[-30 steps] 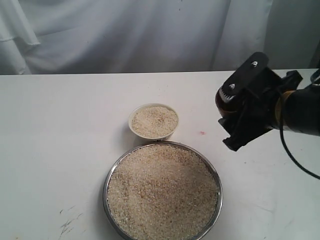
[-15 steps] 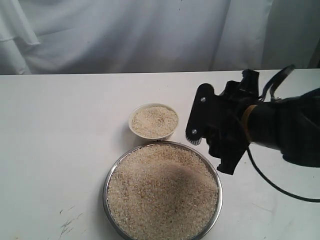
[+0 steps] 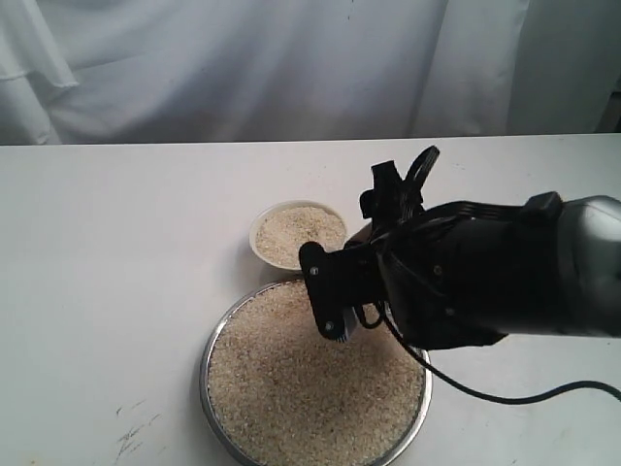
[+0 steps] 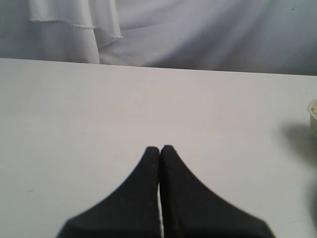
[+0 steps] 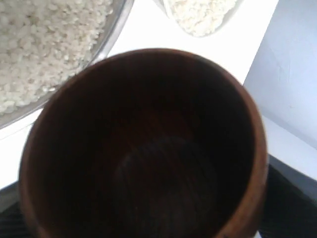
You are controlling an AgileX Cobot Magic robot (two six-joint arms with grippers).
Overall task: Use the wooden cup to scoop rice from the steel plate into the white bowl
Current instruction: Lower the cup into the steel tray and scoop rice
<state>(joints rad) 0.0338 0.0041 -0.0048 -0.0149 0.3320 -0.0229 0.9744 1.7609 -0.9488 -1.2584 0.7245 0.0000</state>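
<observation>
The steel plate [image 3: 206, 369] lies near the table's front, heaped with rice [image 3: 291, 398]. Just behind it stands the white bowl [image 3: 260, 250], filled with rice [image 3: 296, 228]. My right gripper [image 3: 338, 291] hangs over the plate's far right part, close beside the bowl. It is shut on the wooden cup [image 5: 143, 148], which the arm hides in the exterior view. The cup's dark inside is empty. Its mouth faces the right wrist camera. My left gripper [image 4: 160, 148] is shut on nothing, above bare table.
A white cloth backdrop [image 3: 243, 68] hangs behind the table. The bulky right arm [image 3: 485, 272] and its cable [image 3: 505, 396] cover the table right of the plate. Faint dark scuffs [image 3: 131, 432] mark the front left. The bowl's edge [image 4: 313, 111] shows in the left wrist view.
The right arm has swung left and down from the table's right side to over the plate's far right part, next to the bowl. Bowl, plate and rice have not moved.
</observation>
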